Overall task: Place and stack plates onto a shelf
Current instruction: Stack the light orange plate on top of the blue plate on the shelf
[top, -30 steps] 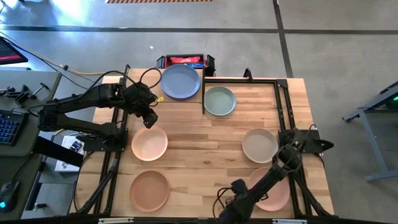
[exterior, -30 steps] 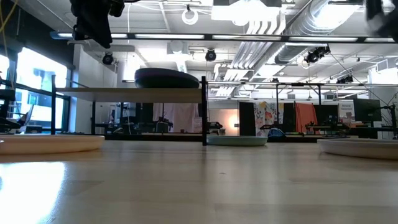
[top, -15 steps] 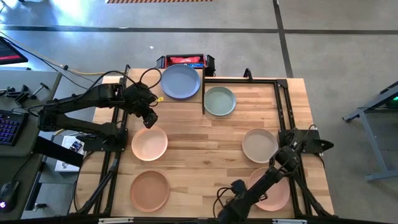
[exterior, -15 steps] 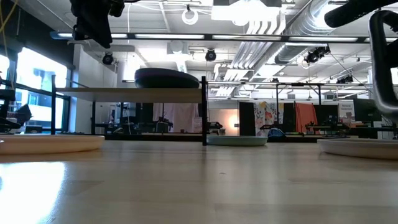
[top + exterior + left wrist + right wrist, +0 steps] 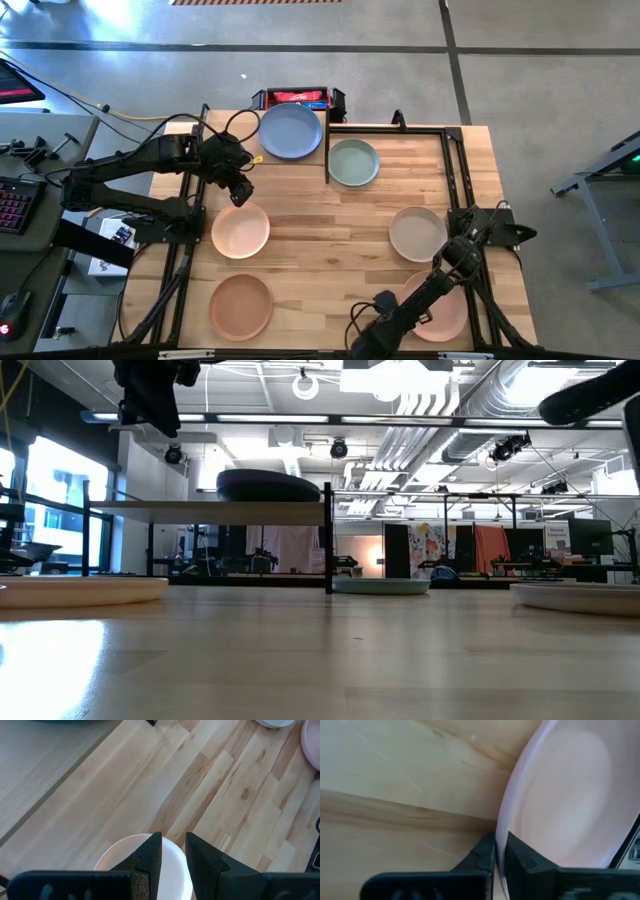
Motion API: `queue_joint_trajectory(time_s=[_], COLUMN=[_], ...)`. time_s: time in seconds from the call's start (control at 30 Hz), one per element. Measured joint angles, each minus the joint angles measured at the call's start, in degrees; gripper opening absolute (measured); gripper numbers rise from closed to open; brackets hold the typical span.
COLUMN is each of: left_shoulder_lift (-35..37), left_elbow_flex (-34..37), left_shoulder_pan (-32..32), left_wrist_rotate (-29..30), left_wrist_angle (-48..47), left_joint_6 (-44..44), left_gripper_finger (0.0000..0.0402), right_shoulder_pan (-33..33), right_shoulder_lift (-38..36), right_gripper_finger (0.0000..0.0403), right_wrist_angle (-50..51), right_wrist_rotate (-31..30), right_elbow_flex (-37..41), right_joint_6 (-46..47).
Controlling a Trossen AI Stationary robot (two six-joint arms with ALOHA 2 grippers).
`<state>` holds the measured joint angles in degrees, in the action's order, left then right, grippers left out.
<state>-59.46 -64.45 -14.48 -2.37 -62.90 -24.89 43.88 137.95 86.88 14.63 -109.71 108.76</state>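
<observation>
The salmon pink plate (image 5: 445,310) lies near the table's near right corner, and my right gripper (image 5: 402,312) is shut on its left rim. My left gripper (image 5: 243,188) hangs above the peach plate (image 5: 240,231), its fingers (image 5: 150,852) a narrow gap apart with nothing between them. A blue plate (image 5: 290,130) rests on the shelf (image 5: 200,512) at the far left. The grey-green plate (image 5: 353,162), beige plate (image 5: 418,233) and terracotta plate (image 5: 240,306) lie flat on the tabletop. My right gripper pinches the pink plate's rim (image 5: 501,825) between its two fingers, one on the outer side and one on the inner side. The fingers slant down at it from the plate's left side. The plate rests on the table as far as shows.
The shelf's black frame post (image 5: 327,150) stands between the blue and grey-green plates. A red box (image 5: 297,97) sits behind the shelf. Bare wood (image 5: 330,250) lies in the table's middle. Black frame rails run along both table sides.
My right arm has tipped slightly at the pink plate; a dark part of it that hung at the low view's right edge half a second ago has mostly gone from there. The plates lie where they were.
</observation>
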Motion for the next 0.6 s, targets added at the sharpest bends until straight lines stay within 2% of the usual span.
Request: queue_joint_trajectory(time_s=[0.27, 0.6], left_shoulder_lift=[0.0, 0.0], left_elbow_flex=[0.0, 0.0], left_shoulder_pan=[0.0, 0.0], left_wrist_rotate=[0.0, 0.0], left_wrist_angle=[0.0, 0.0], left_joint_6=[0.0, 0.1], left_gripper_finger=[0.0076, 0.0076], right_shoulder_pan=[-0.5, -2.4], right_shoulder_lift=[-4.8, -15.3], right_gripper_finger=[0.0001, 0.0000], right_wrist_angle=[3.1, 3.1], right_wrist_rotate=[-5.4, -20.4], right_elbow_flex=[0.0, 0.0], right_joint_6=[-0.8, -1.3])
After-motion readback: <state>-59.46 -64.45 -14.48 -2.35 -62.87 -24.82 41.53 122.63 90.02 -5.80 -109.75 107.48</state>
